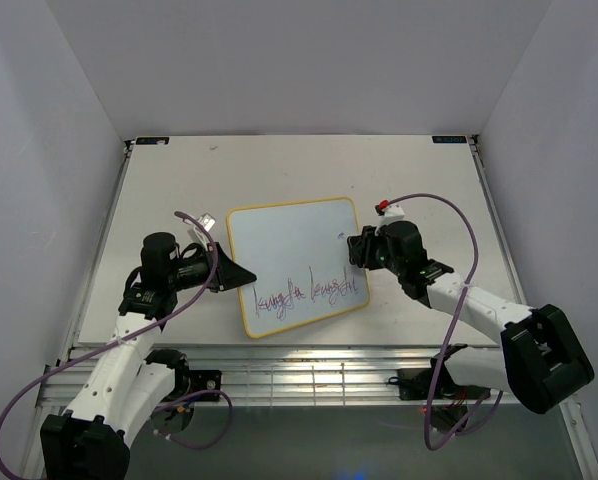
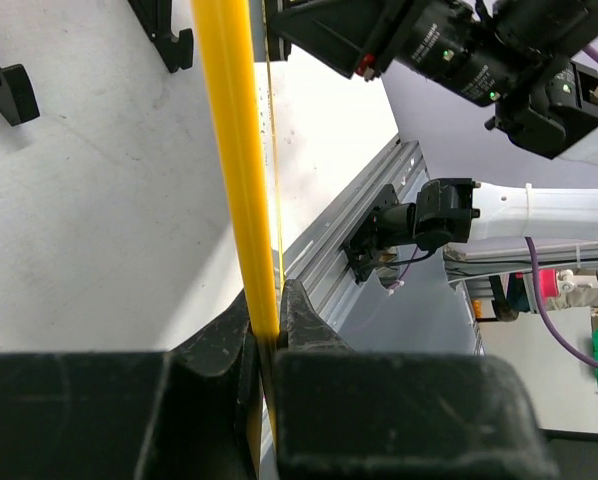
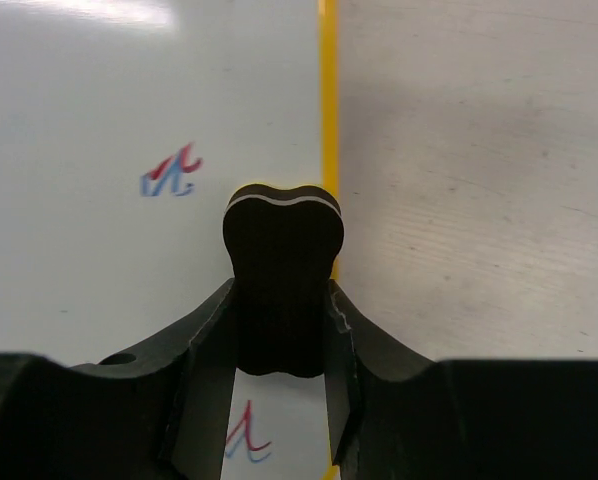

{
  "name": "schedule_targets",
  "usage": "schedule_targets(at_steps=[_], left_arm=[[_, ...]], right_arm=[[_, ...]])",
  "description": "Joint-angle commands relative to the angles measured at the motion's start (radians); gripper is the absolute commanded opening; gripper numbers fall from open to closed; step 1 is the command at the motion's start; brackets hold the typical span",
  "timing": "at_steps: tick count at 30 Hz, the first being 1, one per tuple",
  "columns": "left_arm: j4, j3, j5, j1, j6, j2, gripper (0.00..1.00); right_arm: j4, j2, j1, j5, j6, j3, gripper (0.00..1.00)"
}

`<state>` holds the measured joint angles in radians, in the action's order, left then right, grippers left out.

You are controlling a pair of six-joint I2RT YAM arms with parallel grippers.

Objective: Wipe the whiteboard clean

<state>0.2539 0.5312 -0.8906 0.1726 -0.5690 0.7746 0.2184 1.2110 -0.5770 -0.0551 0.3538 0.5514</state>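
Where the left hand (image 1: 243, 276) clamps, the whiteboard (image 1: 294, 250) begins

Board's left edge: the left pincer (image 1: 245, 277) is clamped on the yellow frame of the whiteboard (image 1: 297, 250); no way in at that spot
Board's right edge: the right pincer (image 1: 352, 250) hangs over it, gripping the eraser (image 3: 282, 270); mid-edge blocked
Board face: upper half open from above; handwriting (image 1: 309, 292) along the near part uncovered
Far bench (image 1: 299, 165): wide room behind the board, side to side
Near strip: narrow between board and metal rail (image 1: 279, 362); both arms cross it
Sides: white walls (image 1: 39, 150) hem the bench; purple cable (image 1: 449, 203) loops above the right arm
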Motion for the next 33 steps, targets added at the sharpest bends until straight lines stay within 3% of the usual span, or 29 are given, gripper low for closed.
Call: schedule_targets(at_steps=[1, 8, 23, 29, 33], left_arm=[[-0.104, 0.007, -0.146, 0.021, 0.078, -0.02, 0.0], [-0.108, 0.003, -0.154, 0.021, 0.073, -0.014, 0.0], [-0.119, 0.0, -0.16, 0.021, 0.07, -0.012, 0.0], [-0.12, -0.007, -0.157, 0.021, 0.067, -0.034, 0.0], [-0.122, -0.005, -0.162, 0.021, 0.067, -0.031, 0.0]], right_arm=[[-0.106, 0.033, 0.065, -0.049, -0.07, 0.011, 0.27], [-0.151, 0.123, 0.068, 0.044, -0.102, 0.194, 0.27], [-0.083, 0.203, -0.147, 0.123, -0.116, 0.323, 0.25], [-0.212, 0.22, 0.044, -0.012, -0.119, 0.321, 0.26], [-0.258, 0.251, 0.141, -0.009, -0.137, 0.326, 0.26]])
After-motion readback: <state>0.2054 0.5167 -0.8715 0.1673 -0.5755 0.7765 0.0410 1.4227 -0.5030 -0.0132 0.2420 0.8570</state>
